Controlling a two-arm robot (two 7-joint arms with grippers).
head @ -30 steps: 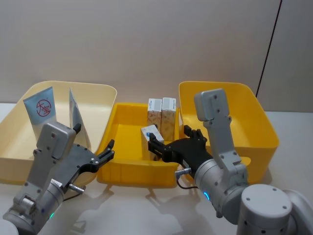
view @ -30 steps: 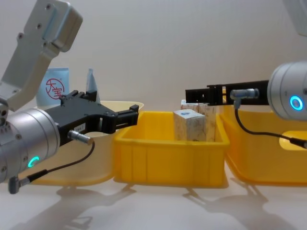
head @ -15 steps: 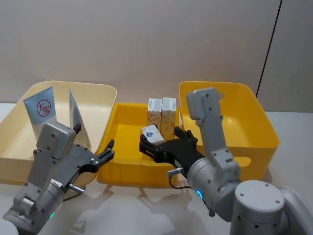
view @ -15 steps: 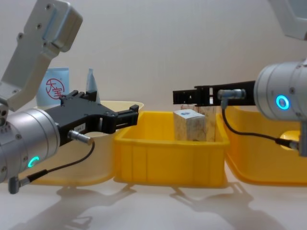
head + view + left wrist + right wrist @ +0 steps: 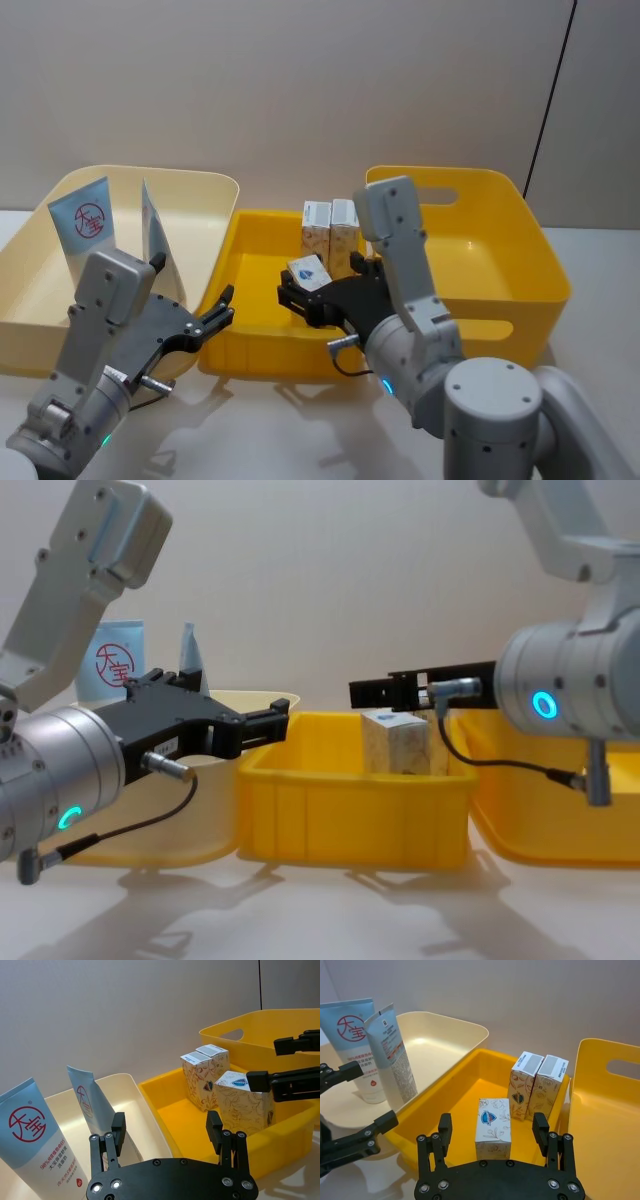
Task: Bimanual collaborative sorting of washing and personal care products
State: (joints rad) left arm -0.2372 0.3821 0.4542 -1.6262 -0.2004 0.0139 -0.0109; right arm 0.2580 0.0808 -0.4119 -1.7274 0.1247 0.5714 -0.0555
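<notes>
Swinging leftward since a moment before, the right gripper (image 5: pixel 492 1129), fingers spread and empty, lined up on the lone carton (image 5: pixel 311 271) in the middle yellow bin (image 5: pixel 280 355), where closing off-centre could have toppled it against the paired cartons (image 5: pixel 331 235) at its 1 o'clock, while the left gripper (image 5: pixel 166 1130) idled agape at 9 o'clock.

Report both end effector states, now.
Left end effector: open, holding nothing.
Right end effector: open, holding nothing, near the front carton.

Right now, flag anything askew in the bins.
One carton in the middle yellow bin stands apart from the back pair, turned at an angle to them. The right pincer is open near it; left pincer open by the cream bin.
</notes>
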